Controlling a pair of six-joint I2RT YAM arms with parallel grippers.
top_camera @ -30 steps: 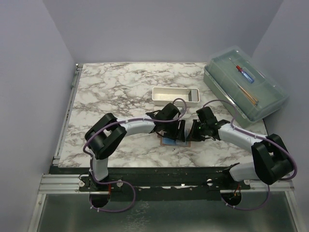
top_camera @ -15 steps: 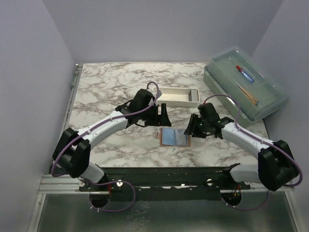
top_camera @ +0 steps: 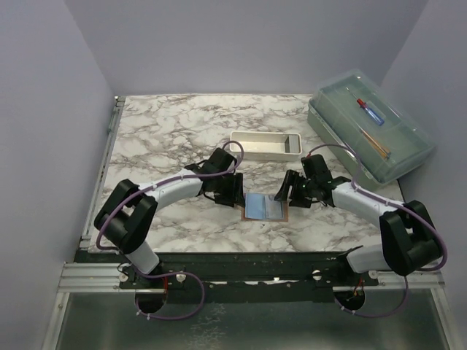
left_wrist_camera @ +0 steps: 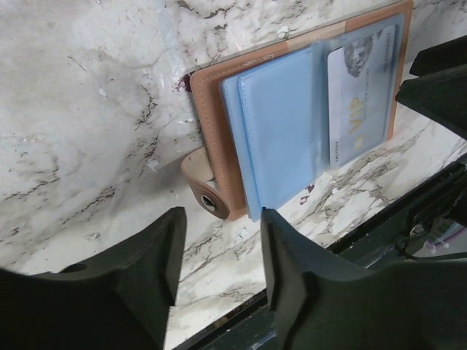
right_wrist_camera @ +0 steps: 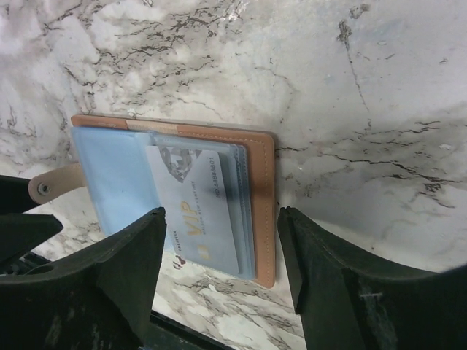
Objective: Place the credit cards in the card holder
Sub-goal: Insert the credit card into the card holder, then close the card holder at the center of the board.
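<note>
Left pincer (top_camera: pixel 235 192) and right pincer (top_camera: pixel 284 193) flank the open card holder (top_camera: pixel 264 208).

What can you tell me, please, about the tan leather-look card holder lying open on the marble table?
The tan-brown leather-look card holder lies opened flat on the marble table, near its front edge. Its inside shows pale blue panels and clear sleeves; one sleeve holds a whitish card printed VIP. A short strap with a snap dot sticks out from one side. The left gripper and right gripper hover open on either side, neither gripping it.
</note>
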